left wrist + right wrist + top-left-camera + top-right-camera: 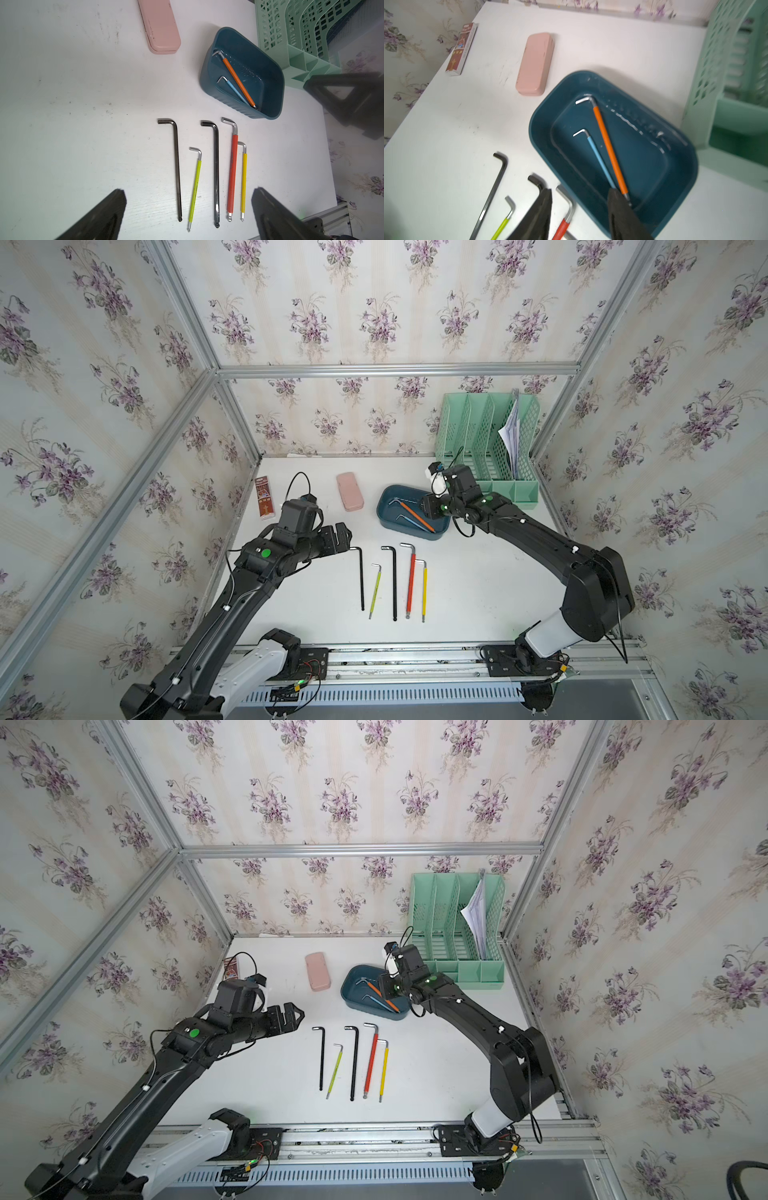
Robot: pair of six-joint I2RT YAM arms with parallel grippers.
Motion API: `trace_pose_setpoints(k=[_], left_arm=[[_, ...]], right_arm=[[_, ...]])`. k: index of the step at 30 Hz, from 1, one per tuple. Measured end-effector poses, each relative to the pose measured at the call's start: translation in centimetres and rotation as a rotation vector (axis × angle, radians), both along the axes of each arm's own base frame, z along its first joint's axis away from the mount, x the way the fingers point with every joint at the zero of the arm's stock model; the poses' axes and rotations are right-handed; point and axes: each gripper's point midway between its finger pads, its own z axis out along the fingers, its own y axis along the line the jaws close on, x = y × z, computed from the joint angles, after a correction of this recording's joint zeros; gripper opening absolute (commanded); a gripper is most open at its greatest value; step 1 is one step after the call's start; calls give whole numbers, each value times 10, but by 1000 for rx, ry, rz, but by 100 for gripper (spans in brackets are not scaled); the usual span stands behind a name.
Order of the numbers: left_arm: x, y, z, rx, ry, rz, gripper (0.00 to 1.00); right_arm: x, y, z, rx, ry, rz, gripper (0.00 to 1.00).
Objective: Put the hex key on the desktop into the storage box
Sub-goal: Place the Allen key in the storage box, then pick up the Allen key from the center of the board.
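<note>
entry: hex keys to storage box, partway through.

my right fingers (432, 506) hung over the end of the storage box (268, 87) nearest the counter's right edge. they were spread apart with nothing between them. the orange hex key (609, 149) lay flat on the box floor, its long end passing under one fingertip but not pinched. the blue hex key (600, 160) lay alongside it. both bends pointed toward the far edge of the counter (478, 593). judged: these two count as delivered.

my left fingers (295, 1016) were wide open and empty. they were held above the counter toward its left edge, near the bent end of the leftmost key.

five keys were left in a row mid-counter, shafts running toward the near edge, bends at the far end turned toward the left edge. in order from the left edge:
- black hex key (176, 166)
- lime hex key (195, 187)
- second black hex key (216, 170)
- red hex key (232, 174)
- yellow hex key (243, 180)

the parallel layout left gaps, which i judged enough for a finger on each side of a shaft. red and yellow lay tight together; i could not tell whether they touched.

the box sat between the row and the mint organiser (469, 439) in the far right corner, so the right arm had the short trip. judged next: red or yellow, nearest the box. risk: dragging the neighbour along.

the pink case (350, 491) and carton (264, 497) by the left edge were not involved.
</note>
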Motion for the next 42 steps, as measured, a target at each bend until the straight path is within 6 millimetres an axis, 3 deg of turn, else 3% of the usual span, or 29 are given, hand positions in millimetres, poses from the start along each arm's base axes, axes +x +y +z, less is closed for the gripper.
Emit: trace_pose_setpoints(k=[5, 10, 16, 22, 31, 35, 42], left_arm=[[-18, 12, 10, 12, -59, 11, 99], [-4, 16, 17, 80, -108, -5, 99], [35, -8, -7, 107, -85, -90, 99], [60, -24, -26, 112, -53, -144, 99], [61, -27, -51, 131, -17, -181, 99], [57, -19, -54, 160, -18, -161, 99], [62, -11, -64, 207, -18, -134, 99]], right_arm=[[-25, 13, -11, 79, 84, 23, 48], [-45, 20, -23, 79, 118, -7, 46], [-62, 0, -50, -76, 155, -153, 45], [-87, -12, -73, -148, 210, -256, 49], [-130, -12, -114, -260, 293, -289, 52], [-140, -22, -125, -275, 329, -307, 51], [-152, -18, -139, -265, 384, -287, 50]])
